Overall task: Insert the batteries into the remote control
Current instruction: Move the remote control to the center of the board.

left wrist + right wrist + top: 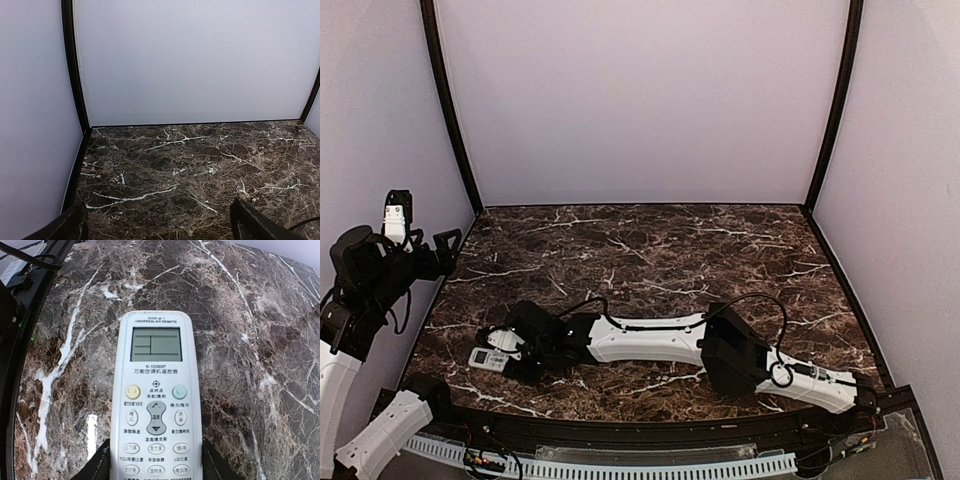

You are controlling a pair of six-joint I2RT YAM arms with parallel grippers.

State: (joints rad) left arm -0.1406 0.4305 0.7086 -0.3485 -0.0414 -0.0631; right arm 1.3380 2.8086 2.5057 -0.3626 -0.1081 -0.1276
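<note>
The slim white plastic remote control [157,400] lies face up on the dark, white-veined marble bench [670,250], near its front left corner. Its grey rectangular screen, round yellow and green buttons and rows of oval keys face upward. The right claw [156,466], reaching across from the right on its long white arm, grips the handset's lower end, one black finger pressed to each long edge. The left claw [157,225] hangs raised at the left wall, its black fingertips spread wide with nothing between them.
</note>
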